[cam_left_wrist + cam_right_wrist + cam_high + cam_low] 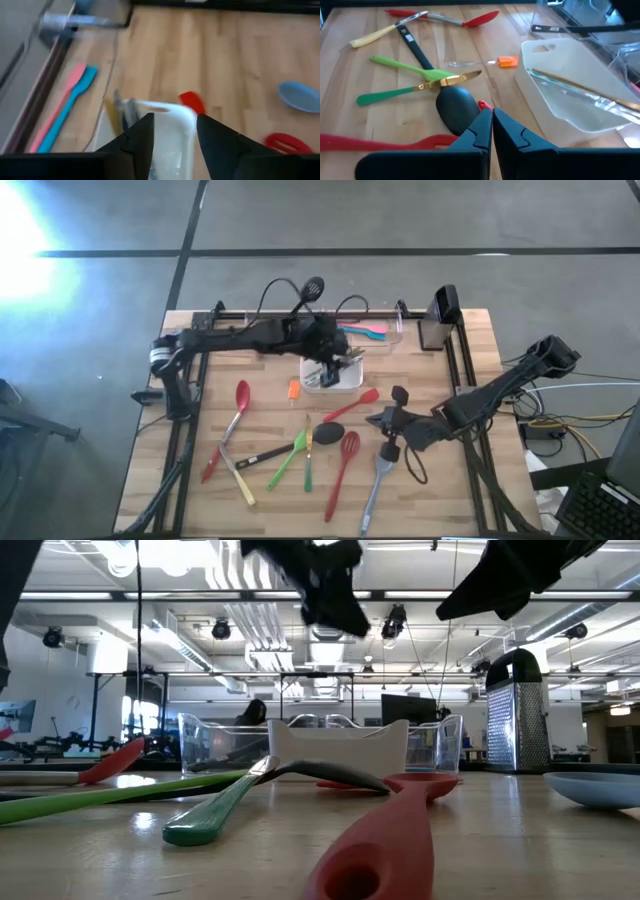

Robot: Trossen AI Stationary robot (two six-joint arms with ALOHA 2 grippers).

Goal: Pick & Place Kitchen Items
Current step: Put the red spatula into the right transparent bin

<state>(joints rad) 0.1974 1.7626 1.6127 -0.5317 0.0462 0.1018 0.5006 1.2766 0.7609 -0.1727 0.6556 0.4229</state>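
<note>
Utensils lie in the dish beneath the open, empty left hand.

Directly below the left gripper's parted jaws sat the white dish, its rim blocking a straight descent to the bench. Beyond those jaws the clear bin walled off the far edge. Ahead of the right gripper's shut jaws, scattered utensils crowded the boards; bare wood lay behind them.

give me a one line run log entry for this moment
left gripper: open, over white dish | right gripper: shut, empty, over bare wood
</note>
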